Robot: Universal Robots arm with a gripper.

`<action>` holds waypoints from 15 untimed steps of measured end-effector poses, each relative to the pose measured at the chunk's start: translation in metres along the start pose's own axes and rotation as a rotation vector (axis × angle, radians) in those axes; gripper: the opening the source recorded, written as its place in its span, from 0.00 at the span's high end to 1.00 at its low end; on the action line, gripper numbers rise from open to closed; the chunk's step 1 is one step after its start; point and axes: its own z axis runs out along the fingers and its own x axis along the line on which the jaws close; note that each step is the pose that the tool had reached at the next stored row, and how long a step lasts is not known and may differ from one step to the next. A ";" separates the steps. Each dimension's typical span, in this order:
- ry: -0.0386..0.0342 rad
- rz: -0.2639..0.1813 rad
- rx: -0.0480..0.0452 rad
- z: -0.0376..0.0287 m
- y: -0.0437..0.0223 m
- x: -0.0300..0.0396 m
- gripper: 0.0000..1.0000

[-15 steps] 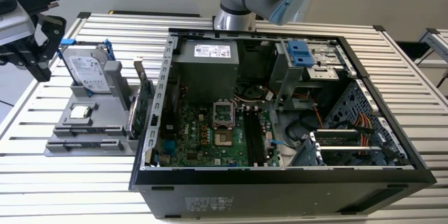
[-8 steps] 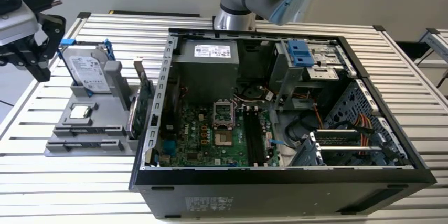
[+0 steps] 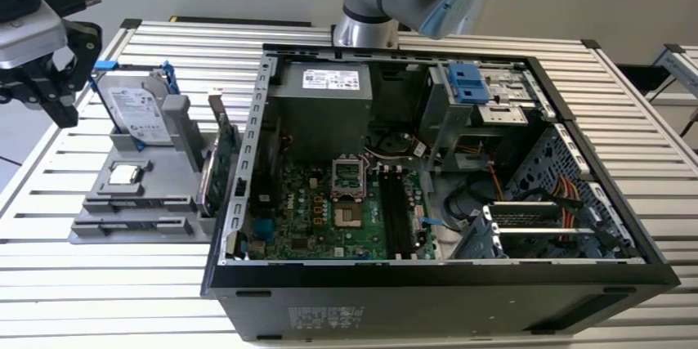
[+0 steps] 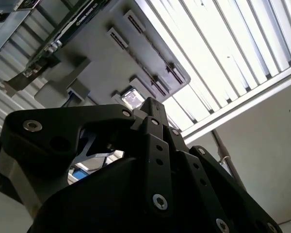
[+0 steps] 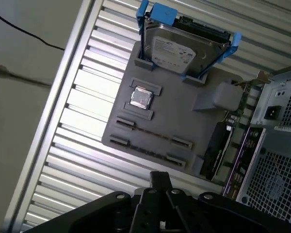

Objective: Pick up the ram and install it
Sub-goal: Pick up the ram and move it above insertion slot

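one gripper hangs at the exterior view's far left, over the slatted table and just left of the hard drive in its blue frame. in both wrist views its fingertips look pressed together with nothing between them. the ram seems to be the thin dark strip standing on edge between the small clips of the grey holder, on the near side of the processor chip and well apart from the gripper. the memory slots on the motherboard inside the open computer case look empty, so the pick is judged not yet made. a clean pick likely calls for the fingers to spread first, line up with the stick's flat faces and close near its middle. the lift should go straight up so the stick clears the clips without tilting or brushing the chip.
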 end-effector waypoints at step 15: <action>0.0039 -0.079 -0.0010 0.0000 0.0000 0.0000 1.00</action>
